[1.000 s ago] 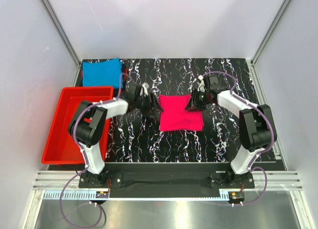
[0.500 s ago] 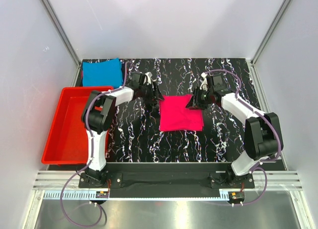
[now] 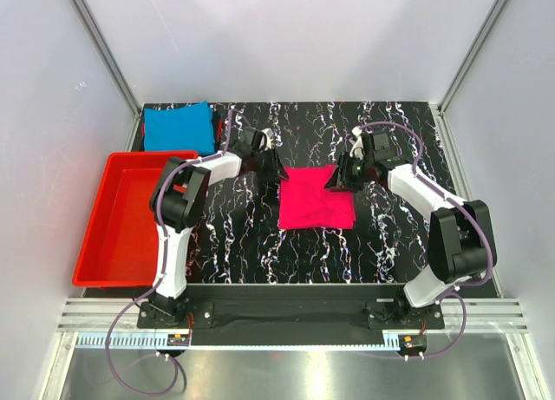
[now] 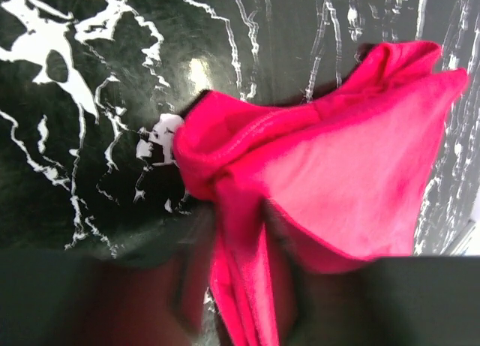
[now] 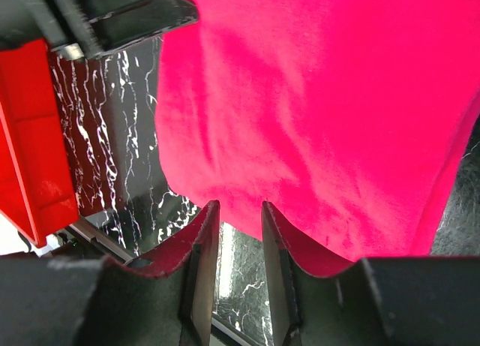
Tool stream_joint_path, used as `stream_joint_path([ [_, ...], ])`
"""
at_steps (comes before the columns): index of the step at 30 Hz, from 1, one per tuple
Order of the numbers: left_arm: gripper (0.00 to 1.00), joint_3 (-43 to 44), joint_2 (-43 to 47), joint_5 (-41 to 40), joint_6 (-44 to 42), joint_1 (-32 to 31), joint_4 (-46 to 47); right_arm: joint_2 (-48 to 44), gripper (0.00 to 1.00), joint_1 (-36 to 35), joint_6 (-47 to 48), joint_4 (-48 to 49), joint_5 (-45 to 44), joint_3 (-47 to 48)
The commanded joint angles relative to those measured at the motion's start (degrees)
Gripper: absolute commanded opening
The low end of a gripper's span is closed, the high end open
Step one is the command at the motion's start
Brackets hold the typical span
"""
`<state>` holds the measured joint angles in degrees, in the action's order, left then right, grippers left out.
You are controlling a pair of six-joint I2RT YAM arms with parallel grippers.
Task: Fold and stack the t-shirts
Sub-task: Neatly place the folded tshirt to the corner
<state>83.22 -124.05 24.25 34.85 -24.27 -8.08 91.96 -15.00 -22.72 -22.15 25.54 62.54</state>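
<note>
Two t-shirts (image 3: 316, 200), one red tray (image 3: 113, 235)

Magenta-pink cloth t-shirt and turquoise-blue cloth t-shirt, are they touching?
Apart. Top view shows black marbled table between the magenta-pink cloth t-shirt and the turquoise-blue cloth t-shirt in the far-left corner.

left claw (image 3: 279, 173): black, tapering to a narrow tip
right claw (image 3: 334, 183): black fingers (image 5: 199, 271) with flat inner faces
links (image 3: 414, 185) behind each claw: white shells
joints (image 3: 455, 235): bulky, black
cables (image 3: 390, 127): purple, looping away behind each claw
bases (image 3: 173, 311), farthest from the claws: black
</note>
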Motion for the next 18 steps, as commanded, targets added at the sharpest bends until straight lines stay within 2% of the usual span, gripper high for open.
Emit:
stream_joint_path([
  [1,0.11,0.7,-3.1,-2.5,-0.9,-0.8,-3.7,-3.8,0.36,-0.4,0.6,1.8,0.4,-0.8],
  [3,0.00,1.0,-1.8,-2.9,-1.5,-1.0,-3.6,-4.2,0.36,-0.4,0.1,2.2,0.4,-1.3],
  [11,0.00,11.0,3.0,-12.7,-10.0,-0.5,-22.1,-8.2,0.37,-0.4,-0.4,2.1,0.4,-1.5],
  [18,0.00,14.1,7.9,-19.3,-15.1,0.2,-24.8,-10.6,0.38,-0.4,-0.3,3.0,0.5,-2.4],
])
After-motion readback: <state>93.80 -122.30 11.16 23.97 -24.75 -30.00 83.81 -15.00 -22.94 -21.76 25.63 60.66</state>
